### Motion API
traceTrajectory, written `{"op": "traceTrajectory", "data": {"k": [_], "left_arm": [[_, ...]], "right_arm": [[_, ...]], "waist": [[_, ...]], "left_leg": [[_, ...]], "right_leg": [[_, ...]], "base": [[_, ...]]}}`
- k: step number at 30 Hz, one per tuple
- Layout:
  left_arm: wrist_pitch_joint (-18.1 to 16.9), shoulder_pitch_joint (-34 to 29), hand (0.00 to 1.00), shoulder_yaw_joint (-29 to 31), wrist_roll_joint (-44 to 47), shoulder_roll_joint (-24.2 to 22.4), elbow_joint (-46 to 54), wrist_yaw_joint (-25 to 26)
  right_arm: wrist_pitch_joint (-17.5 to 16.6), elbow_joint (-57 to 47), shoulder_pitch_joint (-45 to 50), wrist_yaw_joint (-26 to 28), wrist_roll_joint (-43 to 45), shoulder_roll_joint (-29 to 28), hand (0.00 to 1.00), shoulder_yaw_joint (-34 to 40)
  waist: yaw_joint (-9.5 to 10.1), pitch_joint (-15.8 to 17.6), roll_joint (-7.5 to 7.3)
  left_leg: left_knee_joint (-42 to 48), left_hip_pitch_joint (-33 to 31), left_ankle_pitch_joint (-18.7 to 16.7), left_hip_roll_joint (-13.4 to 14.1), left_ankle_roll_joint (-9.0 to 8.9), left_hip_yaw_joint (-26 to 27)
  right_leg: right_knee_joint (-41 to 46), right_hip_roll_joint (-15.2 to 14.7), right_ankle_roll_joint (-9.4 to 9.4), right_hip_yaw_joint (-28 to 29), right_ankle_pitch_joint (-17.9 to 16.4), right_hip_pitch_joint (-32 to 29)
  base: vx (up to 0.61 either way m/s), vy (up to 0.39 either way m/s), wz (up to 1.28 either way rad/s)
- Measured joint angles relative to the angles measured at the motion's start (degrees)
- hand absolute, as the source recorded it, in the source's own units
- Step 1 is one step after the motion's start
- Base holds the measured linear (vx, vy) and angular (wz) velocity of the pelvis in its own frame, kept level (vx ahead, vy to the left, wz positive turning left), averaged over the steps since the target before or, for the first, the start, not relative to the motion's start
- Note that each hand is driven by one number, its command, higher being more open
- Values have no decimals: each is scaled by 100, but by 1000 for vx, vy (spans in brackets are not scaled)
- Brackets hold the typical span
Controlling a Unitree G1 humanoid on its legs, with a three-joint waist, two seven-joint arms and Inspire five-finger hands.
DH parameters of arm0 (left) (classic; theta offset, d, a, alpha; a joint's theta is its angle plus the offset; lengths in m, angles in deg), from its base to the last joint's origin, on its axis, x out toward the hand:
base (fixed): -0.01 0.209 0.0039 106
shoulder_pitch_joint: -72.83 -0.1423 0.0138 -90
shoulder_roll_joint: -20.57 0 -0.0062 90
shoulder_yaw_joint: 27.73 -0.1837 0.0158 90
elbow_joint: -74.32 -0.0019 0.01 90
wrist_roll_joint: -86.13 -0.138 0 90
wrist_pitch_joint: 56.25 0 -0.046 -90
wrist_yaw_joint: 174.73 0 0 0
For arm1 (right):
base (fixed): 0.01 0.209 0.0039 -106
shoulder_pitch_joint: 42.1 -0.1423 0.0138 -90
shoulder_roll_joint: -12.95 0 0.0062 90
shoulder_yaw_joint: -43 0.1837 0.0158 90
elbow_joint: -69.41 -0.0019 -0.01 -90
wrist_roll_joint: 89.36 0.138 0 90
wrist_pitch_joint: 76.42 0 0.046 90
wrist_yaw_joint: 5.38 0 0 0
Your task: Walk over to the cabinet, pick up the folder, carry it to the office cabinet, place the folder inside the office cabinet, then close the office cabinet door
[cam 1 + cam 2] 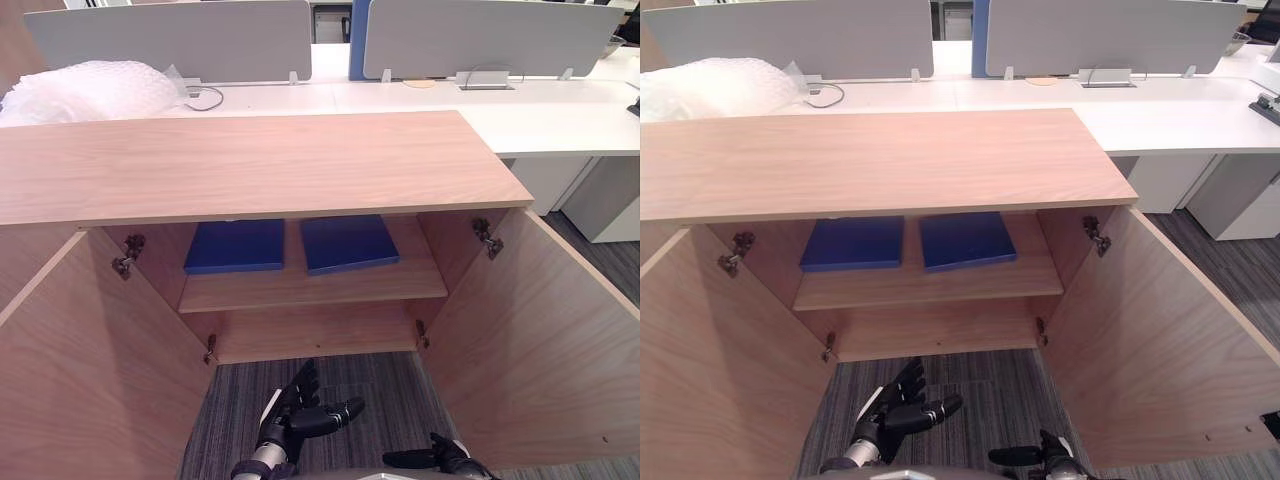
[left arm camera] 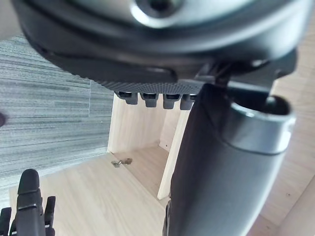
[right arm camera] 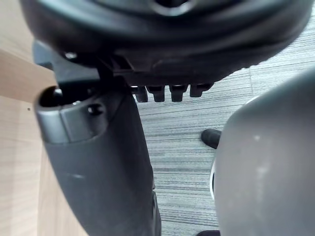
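The wooden office cabinet (image 1: 250, 165) stands before me with both doors swung wide. On its upper shelf (image 1: 310, 288) two blue folders lie flat side by side, one on the left (image 1: 236, 246) and one on the right (image 1: 348, 243). My left hand (image 1: 295, 410) hangs low over the carpet in front of the cabinet, fingers straight and empty. My right hand (image 1: 440, 458) is lower still, near the right door, also open and holding nothing. In the wrist views, the left hand's fingers (image 2: 155, 98) and the right hand's fingers (image 3: 167, 91) stick out straight.
The left door (image 1: 80, 370) and right door (image 1: 540, 340) flank the grey carpet (image 1: 370, 395) where my hands hang. Behind the cabinet is a white desk (image 1: 560, 110) with grey partitions, and bubble wrap (image 1: 90, 90) lies at the far left. A white pedestal (image 1: 610, 200) stands at the right.
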Motion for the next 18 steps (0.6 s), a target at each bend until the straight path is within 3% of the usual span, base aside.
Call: {"op": "traceTrajectory", "data": {"k": [3,5,6,7,8,11,13,15,16,17,18], "left_arm": [[1,-77,100,-118,2,-49,-1,-38],[0,-95,100,-250,-18,-39,-2,-58],[-2,-92,100,-321,-36,-37,-2,-57],[-5,-53,100,-393,-71,-42,-36,-50],[-5,-37,100,-412,-80,-48,-62,-50],[-204,192,100,-171,-147,-135,-939,-174],[-313,364,100,87,-686,-60,-1542,80],[-416,535,100,97,-889,55,-1692,174],[-558,602,100,95,-959,79,-1829,189],[-603,639,100,96,-977,88,-1893,189],[-684,790,100,74,-1077,-11,-2246,206]], "right_arm": [[31,-42,-6,16,-13,-41,100,48],[70,-24,-4,4,-17,-58,100,143],[75,-38,-18,-25,-41,-66,100,249],[71,-48,-62,-71,-59,-37,100,349],[76,-49,-102,-84,-63,-9,100,381],[69,-245,-235,-200,-24,-93,100,494],[-35,-607,-223,-463,156,-438,100,384],[-52,-1135,-173,-687,210,-730,100,93],[-80,-1573,-111,-713,191,-738,100,-281],[-98,-1755,-105,-718,192,-726,100,-391],[-118,-2082,-72,-762,28,-606,100,-487]], "waist": [[15,-49,-62],[31,-139,-79],[25,-152,-106],[-7,-182,-102],[1,-186,-104],[-40,-196,-34],[-154,-109,-105],[-179,-14,-232],[-152,40,-336],[-146,44,-388],[-105,-5,-206]], "left_leg": [[-221,105,-2,-207,-15,79],[-411,270,-75,-469,20,197],[-533,418,-130,-663,89,236],[-650,590,-159,-829,131,292],[-668,664,-170,-868,144,343],[-688,1018,-178,-971,411,427],[-642,1030,-190,-829,425,290],[-538,876,-230,-722,357,60],[-431,803,-278,-745,266,-17],[-372,768,-322,-780,204,-59],[-410,757,-352,-639,133,-195]], "right_leg": [[114,-200,129,30,-55,-76],[730,-522,231,94,-371,-334],[1213,-789,189,100,-600,-464],[2022,-1014,-47,33,-778,-730],[2425,-1134,-141,-56,-790,-886],[3812,-1658,-437,-541,-612,-1328],[3874,-1581,-303,-786,-975,-1403],[3281,-1323,-253,-816,-1061,-1393],[2564,-1164,-83,-665,-880,-1288],[2399,-1102,7,-546,-680,-1281],[2144,-916,5,-682,-631,-1075]], "base": [[-3,99,-3],[68,209,-8],[136,284,-11],[104,199,-12],[111,192,-21],[140,132,-19],[142,-43,23],[112,-190,52],[72,-212,43],[32,-225,32],[60,-259,16]]}}
